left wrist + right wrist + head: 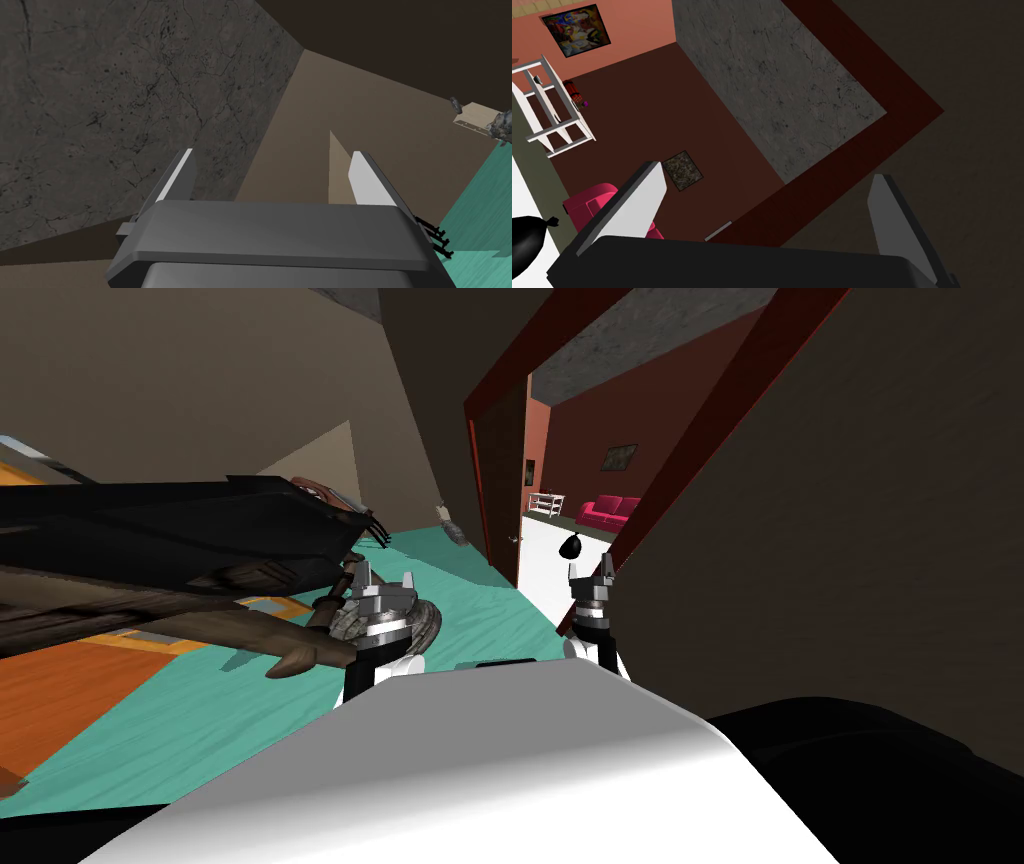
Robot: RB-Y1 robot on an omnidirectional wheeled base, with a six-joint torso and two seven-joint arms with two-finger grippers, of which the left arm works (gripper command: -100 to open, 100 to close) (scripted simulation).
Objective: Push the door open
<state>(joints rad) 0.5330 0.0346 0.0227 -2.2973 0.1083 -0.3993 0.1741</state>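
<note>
The right claw point(590, 571) hung released near the open dark door point(500, 488); the left claw point(387, 578) was released too.

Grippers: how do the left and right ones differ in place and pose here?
The left gripper hangs over the teal floor beside dark furniture; the right gripper sits at the red door frame. The right gripper looks through that frame toward a pink sofa; the left gripper points aside from it. Both are open and empty.
</note>
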